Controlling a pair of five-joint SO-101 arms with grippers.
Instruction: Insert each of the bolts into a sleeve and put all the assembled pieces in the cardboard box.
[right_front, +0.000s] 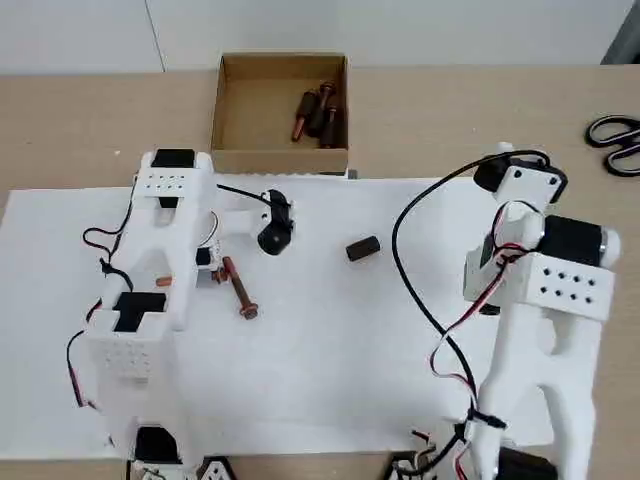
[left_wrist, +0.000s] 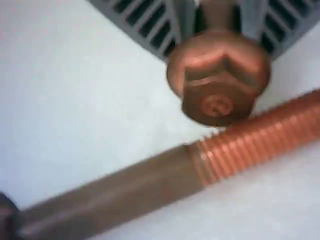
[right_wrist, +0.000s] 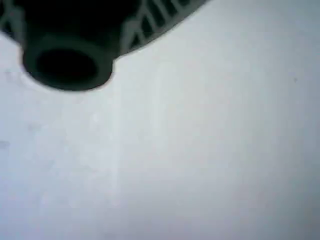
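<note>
Bolt (left_wrist: 218, 75) clamped in left pincer (left_wrist: 216, 20), second bolt (left_wrist: 150, 185) lying just beside; right pincer (right_wrist: 75, 25) grips sleeve (right_wrist: 67, 65).

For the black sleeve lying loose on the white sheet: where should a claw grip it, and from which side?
Probably across its middle, coming straight down from above. The sleeve lies on its side on the sheet, apart from other things, so its long flanks are free, and gripping there leaves both ends uncovered.

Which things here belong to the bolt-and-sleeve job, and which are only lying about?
Job: held bolt, loose bolt, held sleeve, loose sleeve, cardboard box, assembled pieces.
Lying about: scissors.
</note>
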